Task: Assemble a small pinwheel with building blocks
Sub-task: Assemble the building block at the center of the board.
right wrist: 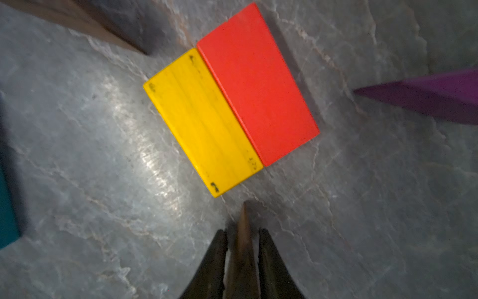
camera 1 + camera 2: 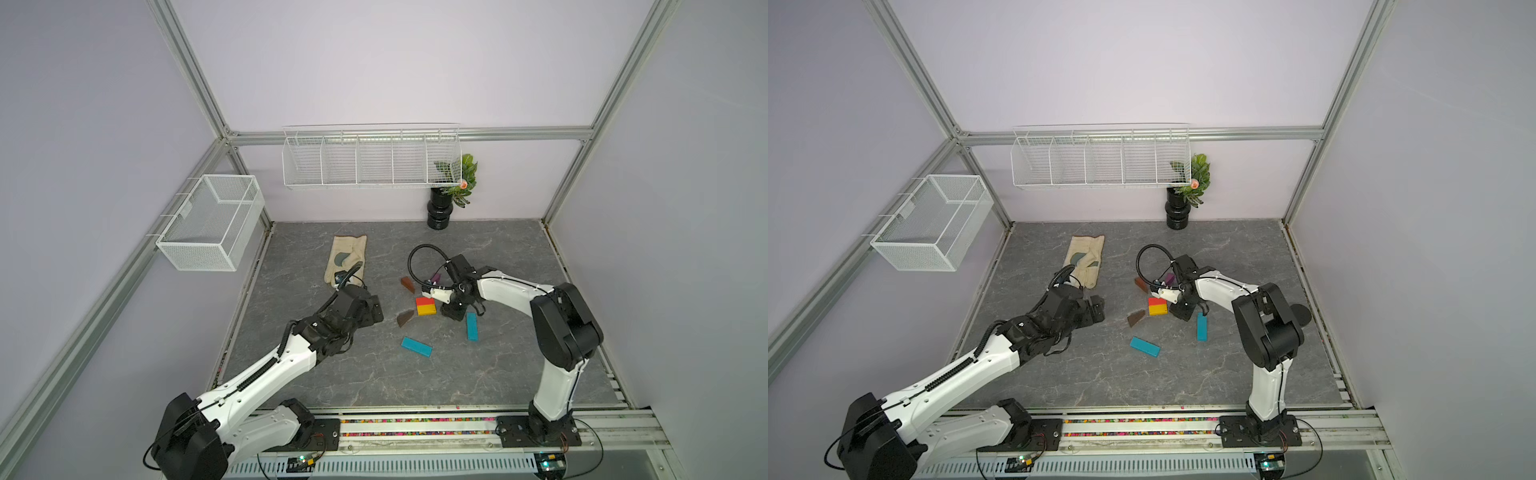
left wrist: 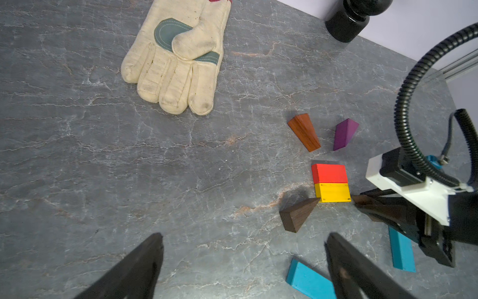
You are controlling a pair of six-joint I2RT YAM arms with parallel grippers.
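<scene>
Evidently the right claw [image 1: 243, 233] clamps a brown wedge [image 1: 243, 248] toward the red-and-yellow square [image 1: 230, 103], at its four-o'clock corner, as a blade, while the left claw [image 3: 244, 235] gapes apart.

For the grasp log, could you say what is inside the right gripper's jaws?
A brown wooden wedge, tip forward, pinched by the right gripper; its rear end is covered.

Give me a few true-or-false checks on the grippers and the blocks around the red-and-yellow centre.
1. The red block touches the yellow block along a long side. True.
2. The left gripper holds a block. False: it is open, with nothing between its jaws.
3. The right gripper is shut on a brown wedge. True.
4. The purple wedge touches the red block. False: a gap separates them.
</scene>
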